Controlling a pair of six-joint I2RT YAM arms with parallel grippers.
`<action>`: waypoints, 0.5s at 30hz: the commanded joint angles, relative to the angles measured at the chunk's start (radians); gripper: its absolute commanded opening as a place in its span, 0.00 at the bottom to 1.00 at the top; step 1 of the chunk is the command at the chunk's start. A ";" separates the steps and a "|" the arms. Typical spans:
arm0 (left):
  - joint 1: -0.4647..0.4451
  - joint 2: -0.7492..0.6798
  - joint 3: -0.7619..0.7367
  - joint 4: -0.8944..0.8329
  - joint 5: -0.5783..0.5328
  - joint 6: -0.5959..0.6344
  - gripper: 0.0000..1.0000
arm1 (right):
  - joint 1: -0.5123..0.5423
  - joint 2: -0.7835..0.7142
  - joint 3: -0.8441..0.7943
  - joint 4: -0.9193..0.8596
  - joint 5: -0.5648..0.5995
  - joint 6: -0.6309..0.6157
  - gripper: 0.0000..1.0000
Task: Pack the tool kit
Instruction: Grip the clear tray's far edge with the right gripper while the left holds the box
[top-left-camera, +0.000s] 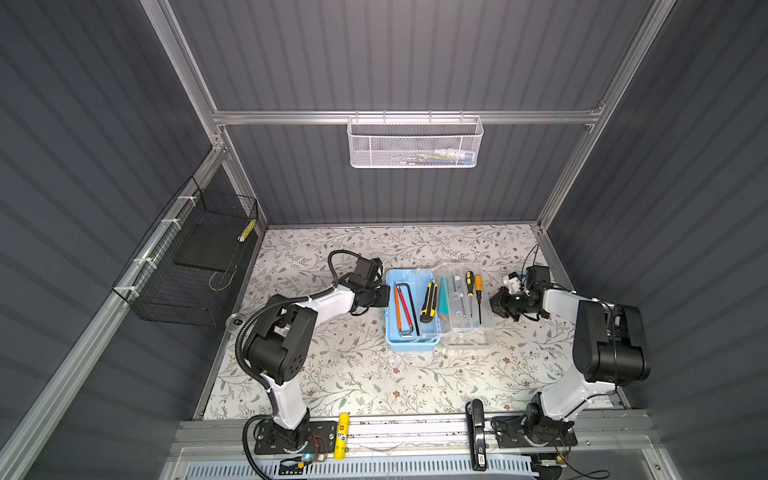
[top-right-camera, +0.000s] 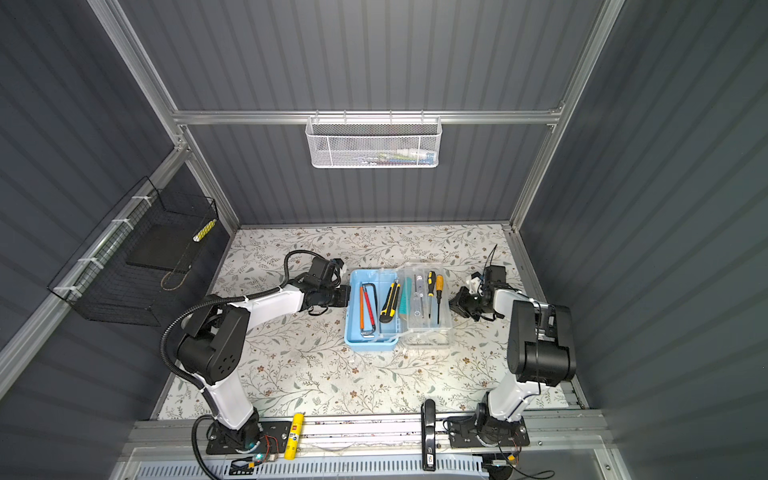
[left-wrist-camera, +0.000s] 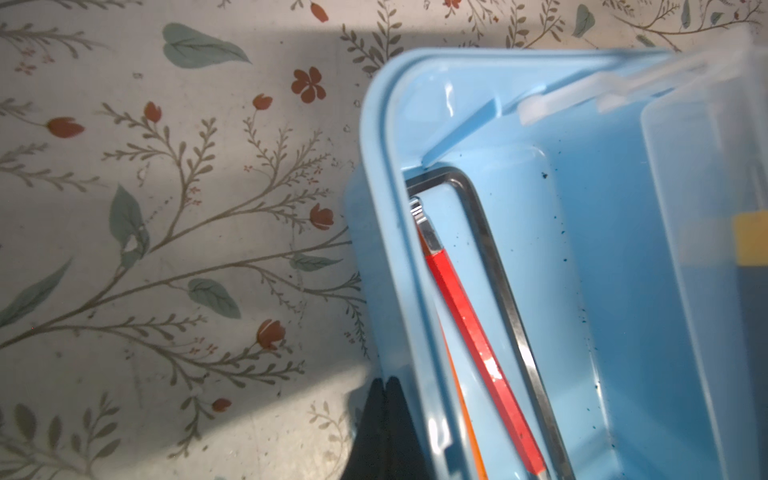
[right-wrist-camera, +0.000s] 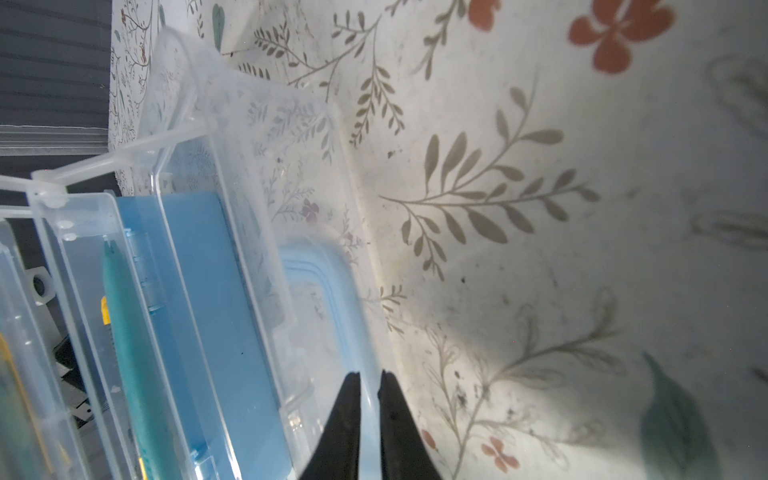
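Observation:
The tool kit's light-blue box (top-left-camera: 411, 345) stands open mid-table, with its clear lid (top-left-camera: 465, 332) swung out flat to the right. Hex keys (top-left-camera: 411, 307) and a yellow-black utility knife (top-left-camera: 429, 303) lie in the box. Screwdrivers (top-left-camera: 478, 291) lie on the lid side. My left gripper (top-left-camera: 386, 296) is shut and empty, its tips (left-wrist-camera: 384, 380) against the outside of the box's left wall (left-wrist-camera: 395, 291). My right gripper (top-left-camera: 492, 305) is at the lid's right edge. In the right wrist view its jaws (right-wrist-camera: 370, 376) are closed to a thin gap on the lid's rim (right-wrist-camera: 374, 291).
A white mesh basket (top-left-camera: 415, 143) hangs on the back rail. A black wire basket (top-left-camera: 187, 266) is fixed to the left wall. On the front rail lie a yellow stick (top-left-camera: 341, 434) and a black stapler-like object (top-left-camera: 478, 436). A small metal disc (top-left-camera: 237, 321) sits near the left arm.

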 joint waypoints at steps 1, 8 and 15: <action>-0.014 0.005 -0.014 0.027 0.075 -0.005 0.00 | 0.024 -0.009 -0.003 -0.007 -0.098 -0.012 0.15; -0.015 -0.011 -0.050 0.052 0.062 -0.002 0.00 | 0.024 -0.058 -0.016 0.003 -0.122 -0.005 0.14; -0.014 -0.019 -0.058 0.056 0.053 -0.001 0.00 | 0.024 -0.106 -0.013 -0.015 -0.131 0.002 0.14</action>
